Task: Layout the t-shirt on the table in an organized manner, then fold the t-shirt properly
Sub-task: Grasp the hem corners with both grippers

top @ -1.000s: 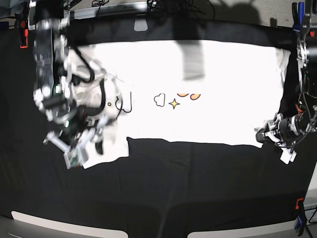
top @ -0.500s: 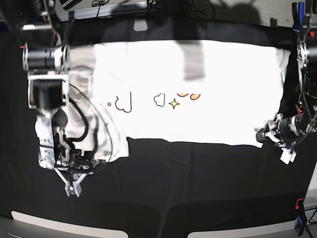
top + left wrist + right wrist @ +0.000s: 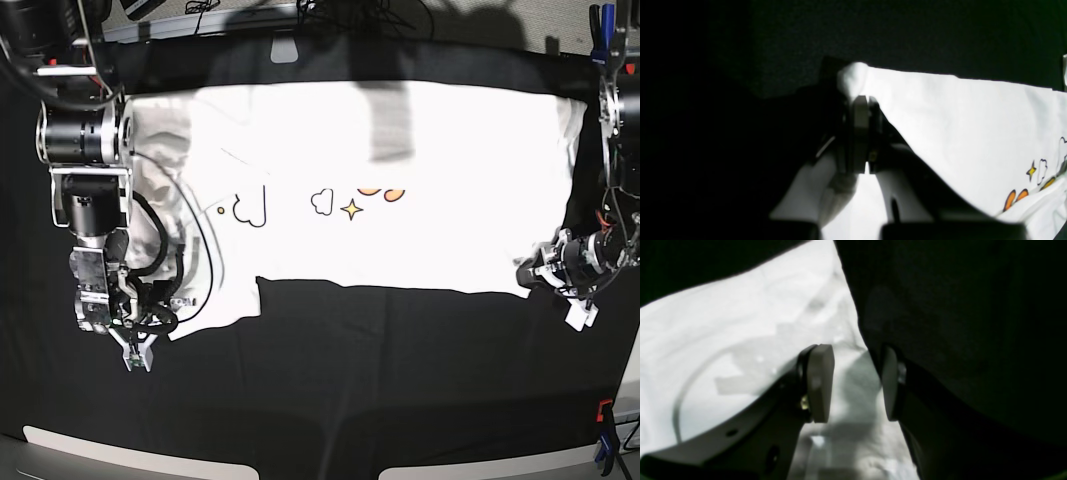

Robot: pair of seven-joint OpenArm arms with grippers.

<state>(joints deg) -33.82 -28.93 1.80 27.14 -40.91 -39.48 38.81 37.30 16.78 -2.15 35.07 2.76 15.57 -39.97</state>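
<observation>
Broadly, the t-shirt [image 3: 400, 190] lies spread across the far half of the table [image 3: 380, 390], its long axis running side to side in the base view, printed face up. The left hand [image 3: 862, 103], at that view's right, is clamped on the shirt's near corner on that side; the left wrist view shows a white nub of cloth bunched just beyond the closed jaws. The right hand [image 3: 853, 383], at the base view's left, stands with its jaws apart and grips nothing. In its wrist view one pad hangs over white cloth and the other over black table, so the gap straddles the shirt's edge. Whether the pads touch the fabric cannot be told. The right hand [image 3: 135, 345] sits at the near tip of a flap that juts toward the camera.

The shirt is white, largely flat through the middle, with a cloud, a star and rounded orange shapes partly showing. A grey shadow band crosses its far portion. Judged from this, the layout is well along, and the flap end remains uneven.
</observation>
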